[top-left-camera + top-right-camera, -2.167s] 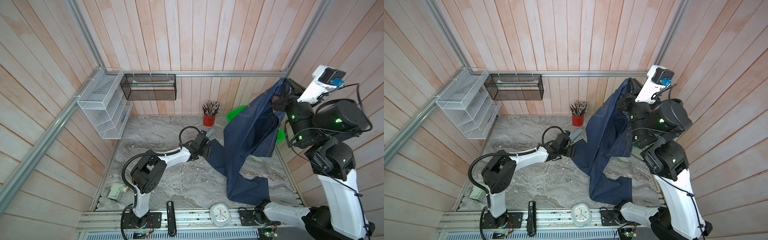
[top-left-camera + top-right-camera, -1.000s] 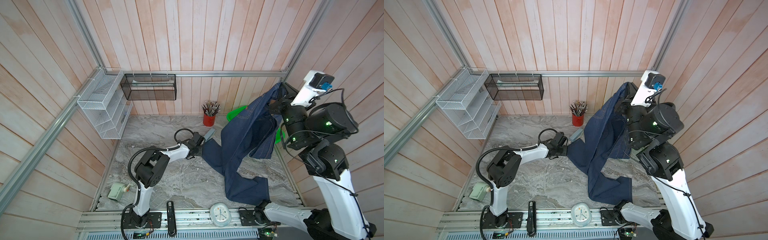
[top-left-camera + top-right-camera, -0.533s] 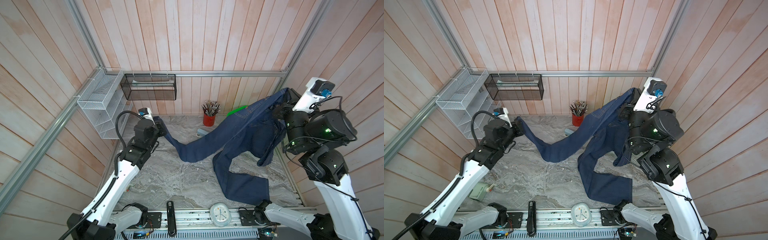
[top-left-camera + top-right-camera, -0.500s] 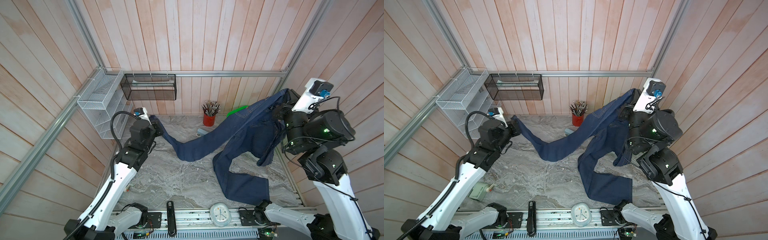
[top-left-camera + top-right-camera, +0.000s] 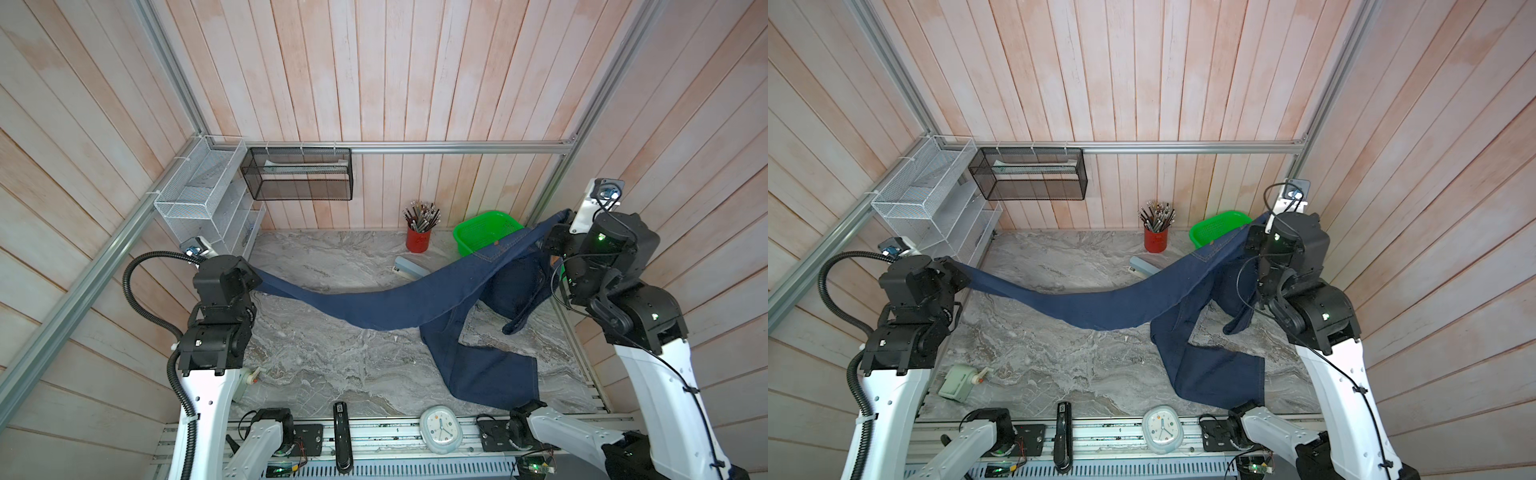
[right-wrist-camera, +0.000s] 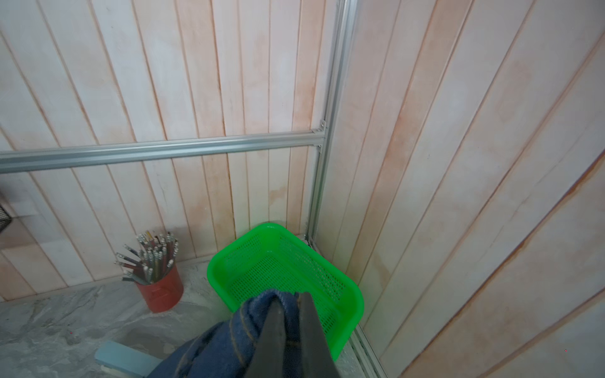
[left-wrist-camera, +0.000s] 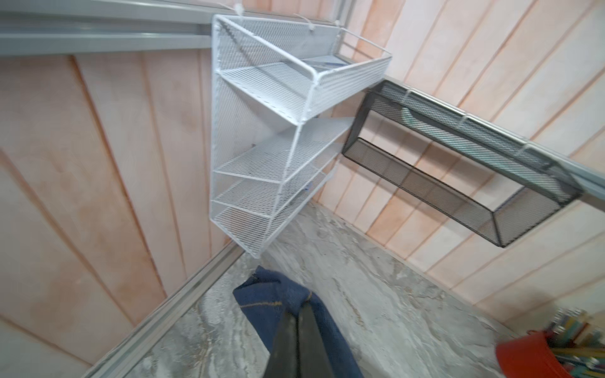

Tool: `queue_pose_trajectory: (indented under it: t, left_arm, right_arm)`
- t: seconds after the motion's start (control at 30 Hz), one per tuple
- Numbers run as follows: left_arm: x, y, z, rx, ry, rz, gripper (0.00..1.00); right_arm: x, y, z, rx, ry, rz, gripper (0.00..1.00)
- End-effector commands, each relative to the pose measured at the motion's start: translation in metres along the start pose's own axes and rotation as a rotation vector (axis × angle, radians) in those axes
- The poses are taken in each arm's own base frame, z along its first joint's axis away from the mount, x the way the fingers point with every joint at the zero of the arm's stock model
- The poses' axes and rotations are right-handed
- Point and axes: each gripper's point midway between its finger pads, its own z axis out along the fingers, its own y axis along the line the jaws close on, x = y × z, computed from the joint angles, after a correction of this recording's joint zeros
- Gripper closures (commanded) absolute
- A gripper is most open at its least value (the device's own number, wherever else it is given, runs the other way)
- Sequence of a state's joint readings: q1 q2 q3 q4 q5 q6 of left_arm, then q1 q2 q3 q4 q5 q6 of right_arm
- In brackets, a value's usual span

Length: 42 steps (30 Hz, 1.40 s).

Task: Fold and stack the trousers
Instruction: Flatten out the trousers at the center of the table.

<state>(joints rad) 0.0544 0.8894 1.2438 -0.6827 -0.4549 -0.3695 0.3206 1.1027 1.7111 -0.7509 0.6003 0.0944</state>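
The trousers [image 5: 395, 307] [image 5: 1100, 307] are dark navy jeans, hanging stretched between my two grippers across the marble table in both top views. My left gripper [image 5: 254, 277] [image 5: 968, 272] [image 7: 299, 306] is shut on a leg hem with tan stitching, raised at the table's left edge. My right gripper [image 5: 559, 220] [image 5: 1260, 219] [image 6: 291, 296] is shut on bunched denim near the waist, held high at the far right above the green basket. The other leg [image 5: 490, 374] lies crumpled on the table at the front right. The held leg sags until it nearly touches the tabletop.
A green basket [image 5: 482, 232] [image 6: 284, 261] sits in the far right corner, a red pencil cup [image 5: 419, 241] beside it and a grey-blue stapler [image 5: 409, 266] in front. A white wire shelf [image 5: 203, 195] and a black mesh shelf [image 5: 299, 174] hang on the walls. A clock [image 5: 440, 428] and a black stapler [image 5: 341, 432] lie on the front rail.
My left gripper has pulled the leg hem from mid-table up to the left edge, spreading that leg across the table. The right gripper kept its grip and sank slightly.
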Motion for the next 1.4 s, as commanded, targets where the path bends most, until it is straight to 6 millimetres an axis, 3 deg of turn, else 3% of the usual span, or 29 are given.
queue_pose_trajectory:
  t: [0.0, 0.2, 0.37, 0.53, 0.7, 0.77, 0.87, 1.1, 1.23, 1.37]
  left_arm:
    - [0.000, 0.028, 0.000, -0.123, 0.014, 0.080, 1.00]
    - [0.027, 0.055, 0.029, -0.220, 0.114, 0.151, 1.00]
    - [0.055, 0.052, 0.060, -0.197, 0.217, 0.158, 1.00]
    - [0.085, 0.024, 0.092, -0.074, 0.332, 0.133, 1.00]
    - [0.110, -0.021, 0.112, 0.039, 0.412, 0.163, 1.00]
    - [0.118, -0.028, 0.123, 0.059, 0.436, 0.151, 1.00]
    - [0.127, -0.024, 0.144, 0.020, 0.464, 0.147, 1.00]
    - [0.137, -0.009, 0.194, -0.053, 0.515, 0.116, 1.00]
    - [0.138, 0.003, 0.217, -0.090, 0.538, 0.092, 1.00]
    - [0.117, -0.005, 0.205, -0.052, 0.491, 0.062, 1.00]
  right_arm:
    - [0.051, 0.008, 0.007, -0.099, 0.211, 0.046, 1.00]
    - [0.138, 0.007, 0.039, -0.076, 0.516, 0.023, 1.00]
    - [0.168, 0.004, 0.058, -0.041, 0.594, 0.023, 1.00]
    - [0.169, 0.014, 0.085, -0.056, 0.588, 0.062, 1.00]
    - [0.139, 0.025, 0.113, -0.060, 0.536, 0.088, 1.00]
    - [0.136, 0.025, 0.128, -0.054, 0.546, 0.081, 1.00]
    - [0.147, 0.016, 0.159, -0.019, 0.594, 0.083, 1.00]
    - [0.200, -0.008, 0.218, 0.080, 0.757, 0.044, 1.00]
    - [0.218, -0.022, 0.232, 0.121, 0.818, 0.036, 1.00]
    - [0.202, -0.012, 0.221, 0.074, 0.812, 0.058, 1.00]
